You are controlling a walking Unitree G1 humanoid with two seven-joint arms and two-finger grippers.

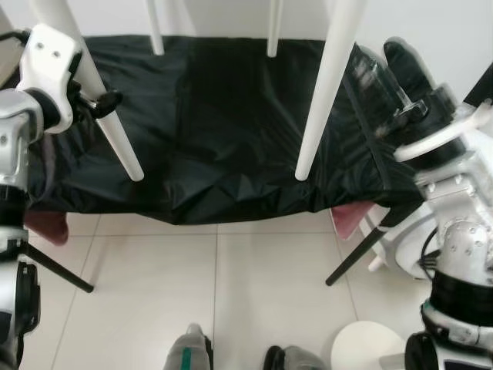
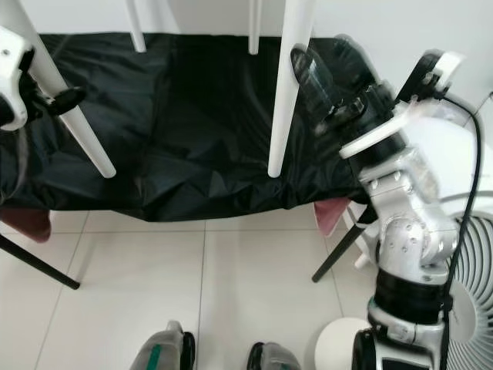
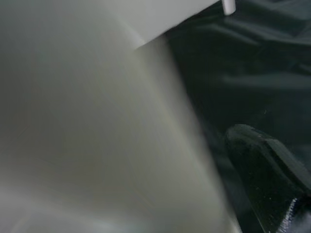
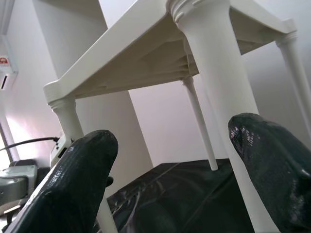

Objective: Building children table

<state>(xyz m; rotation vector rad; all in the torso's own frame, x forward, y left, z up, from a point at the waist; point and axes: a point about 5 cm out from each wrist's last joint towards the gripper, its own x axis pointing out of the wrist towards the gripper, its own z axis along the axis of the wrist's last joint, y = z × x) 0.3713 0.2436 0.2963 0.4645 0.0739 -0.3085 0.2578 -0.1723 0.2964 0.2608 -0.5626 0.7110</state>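
A white plastic children's table (image 4: 146, 43) stands upright on a black cloth (image 1: 223, 139), with slim white legs. My left gripper (image 1: 102, 103) is at the front-left leg (image 1: 115, 139), its black fingers open; in the left wrist view that leg (image 3: 97, 126) is pressed close beside one finger (image 3: 267, 170). My right gripper (image 1: 389, 73) is raised just right of the front-right leg (image 1: 320, 100) and is open. In the right wrist view its fingers (image 4: 82, 179) stand wide apart, and the leg (image 4: 223, 102) rises between them, a little ahead.
The cloth covers a low stand with black splayed legs (image 1: 354, 258) on a pale tiled floor (image 1: 231, 293). A white fan (image 2: 470, 262) stands at the right, a round white object (image 1: 370, 347) is near my feet (image 1: 189, 351), and a maroon object (image 1: 46, 223) sits under the cloth's left corner.
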